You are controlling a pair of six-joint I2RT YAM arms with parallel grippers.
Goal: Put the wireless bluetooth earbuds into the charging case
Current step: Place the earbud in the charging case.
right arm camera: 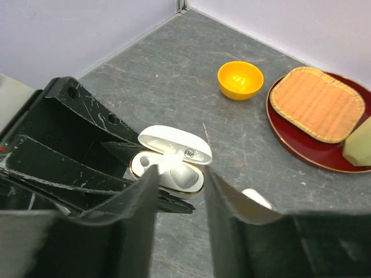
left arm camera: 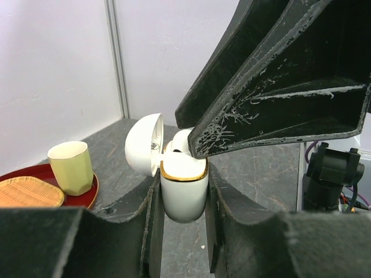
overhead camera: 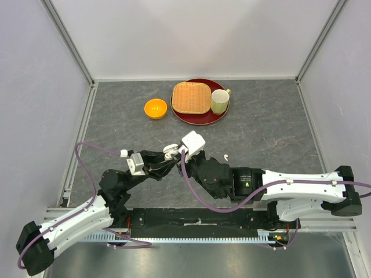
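Earbud one (right arm camera: 184, 172) sits, we think, in the open case (left arm camera: 184, 191), held upright by our left pincer (left arm camera: 182, 179) clamped on it, just under our right pincer (right arm camera: 179, 186), fingers apart, and a spare earbud (overhead camera: 226, 157) lies on the table (overhead camera: 266, 133) nearer our right arm (overhead camera: 301, 188).

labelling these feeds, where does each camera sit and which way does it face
top: overhead from the near edge, looking down at the table; left arm and right arm show
left wrist: low, facing the wall; left pincer clamps the case
right wrist: angled down onto the case; right pincer shows
shared: both wrist views see case and red plate
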